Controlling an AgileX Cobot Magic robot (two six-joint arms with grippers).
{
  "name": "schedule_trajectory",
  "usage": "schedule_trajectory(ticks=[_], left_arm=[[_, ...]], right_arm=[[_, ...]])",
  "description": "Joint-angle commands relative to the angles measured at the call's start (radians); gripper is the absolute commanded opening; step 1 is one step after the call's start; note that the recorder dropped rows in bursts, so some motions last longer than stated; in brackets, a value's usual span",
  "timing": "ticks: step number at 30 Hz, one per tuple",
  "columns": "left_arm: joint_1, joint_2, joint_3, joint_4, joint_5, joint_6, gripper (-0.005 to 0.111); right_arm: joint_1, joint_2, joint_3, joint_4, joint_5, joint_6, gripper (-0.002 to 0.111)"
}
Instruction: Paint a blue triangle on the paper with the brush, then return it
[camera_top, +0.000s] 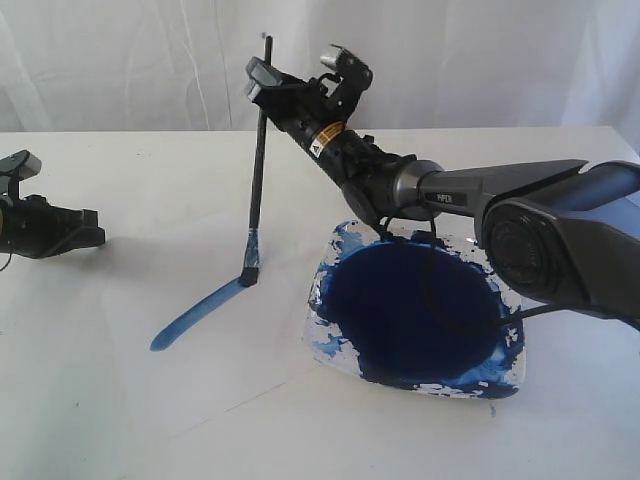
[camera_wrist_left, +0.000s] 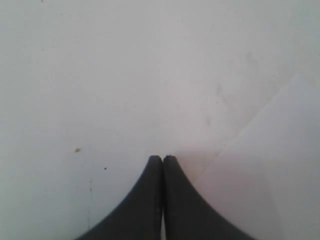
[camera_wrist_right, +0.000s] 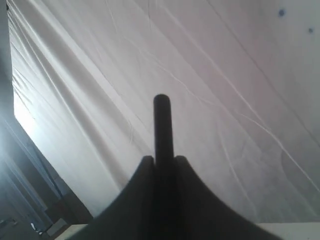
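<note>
My right gripper (camera_top: 260, 82) (camera_wrist_right: 164, 159) is shut on the upper handle of the brush (camera_top: 256, 180) (camera_wrist_right: 162, 125). The black brush stands almost upright, its blue-stained tip (camera_top: 247, 274) touching the paper (camera_top: 200, 375) (camera_wrist_left: 280, 170). A single streaky blue stroke (camera_top: 195, 318) runs from the tip toward the front left; no blue triangle shape shows. My left gripper (camera_top: 98, 236) (camera_wrist_left: 162, 157) rests low at the far left, shut and empty, just off a corner of the paper.
A clear square dish (camera_top: 335, 352) holding a dark navy paint pool (camera_top: 410, 310) sits right of the brush, under my right arm (camera_top: 470, 195). A white curtain (camera_top: 120, 60) hangs behind the white table (camera_top: 90, 420).
</note>
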Motion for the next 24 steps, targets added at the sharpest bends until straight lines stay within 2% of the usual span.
schedule_trajectory(ticks=[1,8,19,24], left_arm=[[0.002,0.005,0.008,0.037,0.064,0.002,0.000],[0.002,0.005,0.008,0.037,0.064,0.002,0.000],[0.002,0.005,0.008,0.037,0.064,0.002,0.000],[0.002,0.005,0.008,0.037,0.064,0.002,0.000]], right_arm=[[-0.008,-0.002,0.001,-0.057,-0.086,0.100,0.000],[-0.008,-0.002,0.001,-0.135,-0.262,0.256,0.000],[0.089,-0.002,0.001,-0.159,-0.283,0.358,0.000],[0.096,-0.004,0.001,-0.158,-0.283,0.403,0.000]])
